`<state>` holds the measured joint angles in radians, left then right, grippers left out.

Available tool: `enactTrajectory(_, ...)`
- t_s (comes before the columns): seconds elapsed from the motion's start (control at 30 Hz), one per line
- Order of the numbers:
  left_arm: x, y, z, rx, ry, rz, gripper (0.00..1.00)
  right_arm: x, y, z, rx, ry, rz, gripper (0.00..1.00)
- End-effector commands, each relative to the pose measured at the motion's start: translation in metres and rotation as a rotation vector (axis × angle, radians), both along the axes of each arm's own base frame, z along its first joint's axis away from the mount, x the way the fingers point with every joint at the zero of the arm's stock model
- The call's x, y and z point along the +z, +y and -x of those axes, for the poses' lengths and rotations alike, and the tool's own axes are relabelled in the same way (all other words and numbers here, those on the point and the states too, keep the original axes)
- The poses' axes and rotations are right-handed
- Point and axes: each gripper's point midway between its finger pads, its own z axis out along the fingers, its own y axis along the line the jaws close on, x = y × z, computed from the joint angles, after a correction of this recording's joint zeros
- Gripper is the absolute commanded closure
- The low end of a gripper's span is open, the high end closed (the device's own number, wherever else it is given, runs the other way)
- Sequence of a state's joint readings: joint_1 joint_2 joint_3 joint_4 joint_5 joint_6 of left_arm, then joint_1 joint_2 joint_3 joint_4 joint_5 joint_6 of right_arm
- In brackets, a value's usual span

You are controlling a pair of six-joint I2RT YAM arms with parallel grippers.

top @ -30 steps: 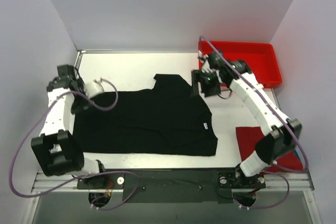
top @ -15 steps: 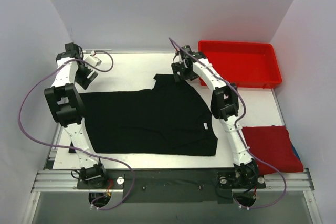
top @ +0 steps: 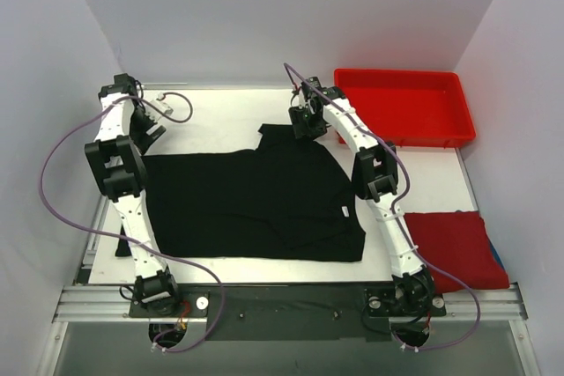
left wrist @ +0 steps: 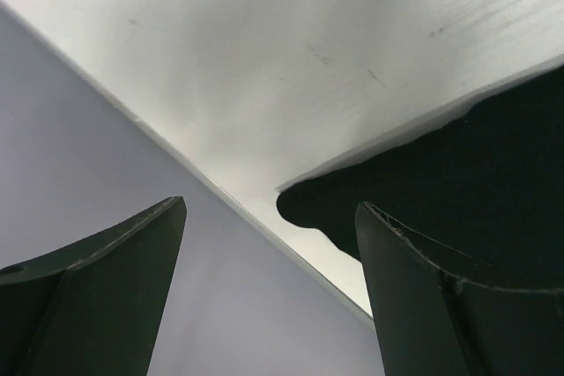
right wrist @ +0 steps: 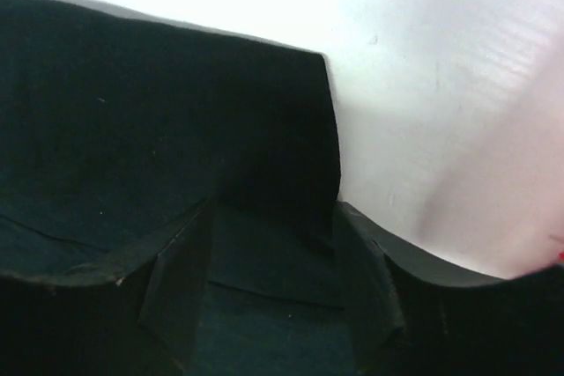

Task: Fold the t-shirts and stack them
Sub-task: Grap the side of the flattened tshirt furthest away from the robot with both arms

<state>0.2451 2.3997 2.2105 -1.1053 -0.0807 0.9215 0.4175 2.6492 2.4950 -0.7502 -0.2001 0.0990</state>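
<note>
The left end effector (left wrist: 270,206) hangs wide open and empty at the far-left edge of the bench (top: 220,116). The side wall (left wrist: 79,129) is close on its left. A corner of the black t-shirt (top: 256,204) lies just ahead, nearer its right finger. The right end effector (right wrist: 275,217) is spread apart over that shirt's far edge, unclamped, with bare bench to its right. The red t-shirt (top: 454,244) lies at the near right, beside the right arm's base.
</note>
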Motion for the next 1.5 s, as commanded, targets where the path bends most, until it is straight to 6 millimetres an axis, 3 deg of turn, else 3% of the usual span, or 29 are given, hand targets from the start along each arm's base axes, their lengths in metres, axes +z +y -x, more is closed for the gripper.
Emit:
enactTrajectory(0.0,-0.012,0.004,0.022,-0.130,0.157,0.012,0.11,-0.016,-0.009,0.036,-0.006,0.143,0.061,0.61)
enactTrajectory(0.07,-0.012,0.007,0.023,-0.162,0.168,0.002,0.11,-0.013,-0.009,0.036,-0.010,0.138,0.054,0.85)
enactTrajectory(0.13,-0.007,0.003,0.019,-0.196,0.148,0.014,0.11,-0.004,-0.010,0.034,-0.020,0.122,0.046,1.00)
enactTrajectory(0.33,0.001,0.000,0.014,-0.309,0.129,0.025,0.13,0.034,-0.002,0.036,0.013,0.063,-0.030,1.00)
enactTrajectory(0.37,0.000,-0.001,0.020,-0.334,0.162,0.028,0.13,0.050,0.001,0.033,0.020,0.026,-0.055,1.00)
enactTrajectory(0.4,-0.005,-0.001,0.023,-0.347,0.188,0.037,0.14,0.050,0.002,0.037,0.026,0.032,-0.062,1.00)
enactTrajectory(0.43,-0.007,-0.007,0.039,-0.382,0.261,0.077,0.15,0.065,0.004,0.034,0.028,-0.003,-0.083,1.00)
enactTrajectory(0.5,-0.013,-0.013,0.056,-0.416,0.344,0.122,0.15,0.075,0.004,0.036,0.029,-0.021,-0.088,1.00)
enactTrajectory(0.53,-0.017,-0.012,0.056,-0.414,0.352,0.120,0.15,0.081,0.005,0.037,0.037,-0.032,-0.089,1.00)
enactTrajectory(0.7,-0.029,0.002,0.021,-0.375,0.242,0.029,0.15,0.090,0.010,0.049,0.066,-0.039,-0.083,1.00)
enactTrajectory(0.77,-0.033,0.001,0.026,-0.408,0.278,0.037,0.14,0.094,0.012,0.053,0.068,-0.034,-0.095,1.00)
enactTrajectory(0.87,-0.039,0.002,0.051,-0.463,0.397,0.043,0.16,0.106,0.010,0.059,0.063,-0.042,-0.107,1.00)
enactTrajectory(0.93,-0.045,0.001,0.069,-0.482,0.478,0.065,0.22,0.116,0.008,0.060,0.057,-0.059,-0.110,1.00)
enactTrajectory(1.0,-0.050,-0.001,0.072,-0.474,0.488,0.076,0.42,0.125,0.006,0.062,0.051,-0.075,-0.111,1.00)
enactTrajectory(1.03,-0.052,-0.001,0.071,-0.440,0.476,0.072,0.61,0.125,0.005,0.064,0.049,-0.074,-0.110,1.00)
enactTrajectory(1.13,-0.044,-0.005,0.066,-0.413,0.432,0.089,1.00,0.136,0.003,0.070,0.046,-0.086,-0.112,1.00)
enactTrajectory(1.27,-0.015,-0.002,0.048,-0.352,0.291,0.036,1.00,0.146,-0.008,0.088,0.045,-0.082,-0.100,1.00)
enactTrajectory(1.3,-0.001,-0.001,0.046,-0.343,0.249,0.016,1.00,0.139,-0.013,0.098,0.049,-0.054,-0.087,1.00)
enactTrajectory(1.33,0.001,-0.001,0.045,-0.338,0.220,0.002,1.00,0.149,-0.015,0.105,0.054,-0.067,-0.094,1.00)
enactTrajectory(1.37,0.022,0.000,0.048,-0.334,0.169,-0.023,1.00,0.146,-0.019,0.118,0.064,-0.044,-0.090,1.00)
enactTrajectory(1.4,0.009,-0.004,0.056,-0.356,0.177,-0.022,1.00,0.147,-0.020,0.126,0.071,-0.037,-0.091,1.00)
enactTrajectory(1.43,0.035,-0.006,0.059,-0.365,0.107,-0.042,1.00,0.140,-0.023,0.143,0.083,-0.004,-0.085,1.00)
enactTrajectory(1.47,0.017,-0.011,0.073,-0.394,0.124,-0.035,1.00,0.139,-0.024,0.151,0.092,0.004,-0.081,1.00)
